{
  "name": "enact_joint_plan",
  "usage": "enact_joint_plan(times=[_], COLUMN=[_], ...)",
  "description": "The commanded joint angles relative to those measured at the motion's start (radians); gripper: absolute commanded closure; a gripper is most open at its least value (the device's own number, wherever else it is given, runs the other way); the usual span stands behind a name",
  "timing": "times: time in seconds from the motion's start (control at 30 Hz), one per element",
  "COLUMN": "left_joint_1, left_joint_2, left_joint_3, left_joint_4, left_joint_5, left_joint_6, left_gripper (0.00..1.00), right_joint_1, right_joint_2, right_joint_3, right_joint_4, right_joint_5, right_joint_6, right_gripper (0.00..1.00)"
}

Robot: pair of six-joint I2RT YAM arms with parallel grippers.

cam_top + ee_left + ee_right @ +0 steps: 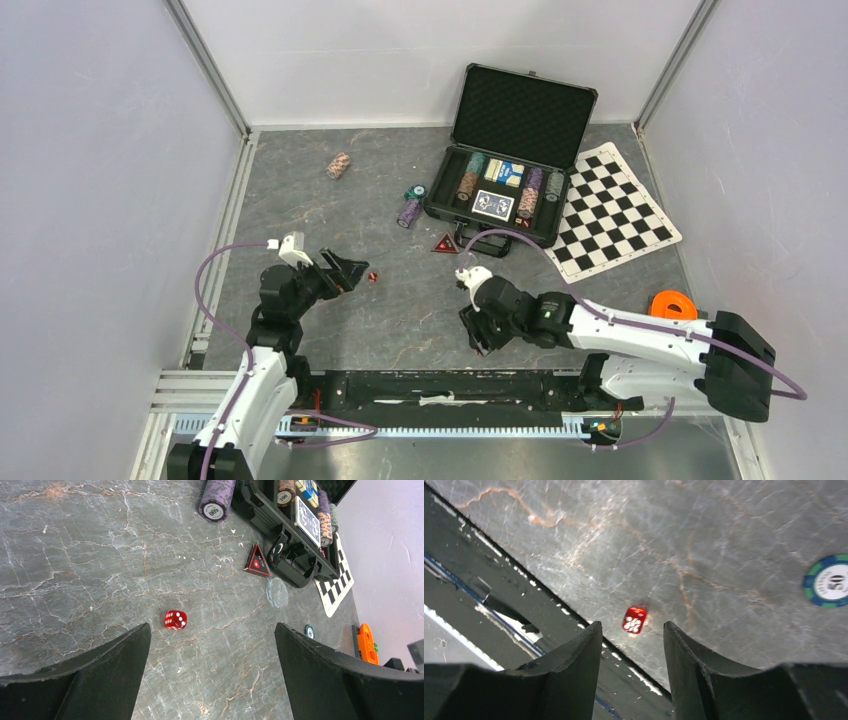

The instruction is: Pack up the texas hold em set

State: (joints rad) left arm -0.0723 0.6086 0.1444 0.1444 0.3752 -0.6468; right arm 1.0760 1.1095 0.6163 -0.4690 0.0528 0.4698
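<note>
Just beyond wide left fingers: red die

Open counter is lying all around the die ahead of the left hand; the case is standing well apart.

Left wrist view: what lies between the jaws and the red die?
Nothing: only bare table separates the left gripper from the die in the left wrist view.
</note>
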Motion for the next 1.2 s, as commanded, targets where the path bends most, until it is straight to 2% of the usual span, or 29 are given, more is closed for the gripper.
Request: enact_joint_plan(times=[0.0,0.3,0.5,0.67,0.8,0.93,1.17], left_joint_1=[0.001,0.001,0.002,0.002,0.001,0.002,0.001], left_joint_2=[-0.002,0.001,-0.001,-0.004,-0.003,0.006,0.040], left_joint_3=[0.006,0.006,0.006,0.006,0.006,0.008,0.024], left_joint_4=[0.032,0.034,0.034,0.034,0.032,0.035,0.038], left_joint_5=[0.001,0.005,0.011,0.012,0.010,0.010,0.010], left_joint_6=[0.016,0.016,0.015,0.016,0.016,0.019,0.032], left_gripper=[0.00,0.00,0.00,0.00,0.00,0.00,0.00], right_joint_1=[0.083,0.133,0.133,0.133,0.123,0.028,-0.294], right_joint_2=[0.024,0.097,0.139,0.197,0.209,0.170,0.150], right_joint_3=[-0.010,-0.040,-0.004,0.043,0.119,0.194,0.314], right_joint_4=[0.004,0.029,0.037,0.036,-0.026,-0.051,-0.031], right_joint_5=[0.037,0.057,0.102,0.126,0.233,0.271,0.273], right_joint_6=[0.089,0.124,0.112,0.096,0.066,-0.011,-0.175], right_gripper=[0.46,0.49,0.58,0.71,0.76,0.80,0.84])
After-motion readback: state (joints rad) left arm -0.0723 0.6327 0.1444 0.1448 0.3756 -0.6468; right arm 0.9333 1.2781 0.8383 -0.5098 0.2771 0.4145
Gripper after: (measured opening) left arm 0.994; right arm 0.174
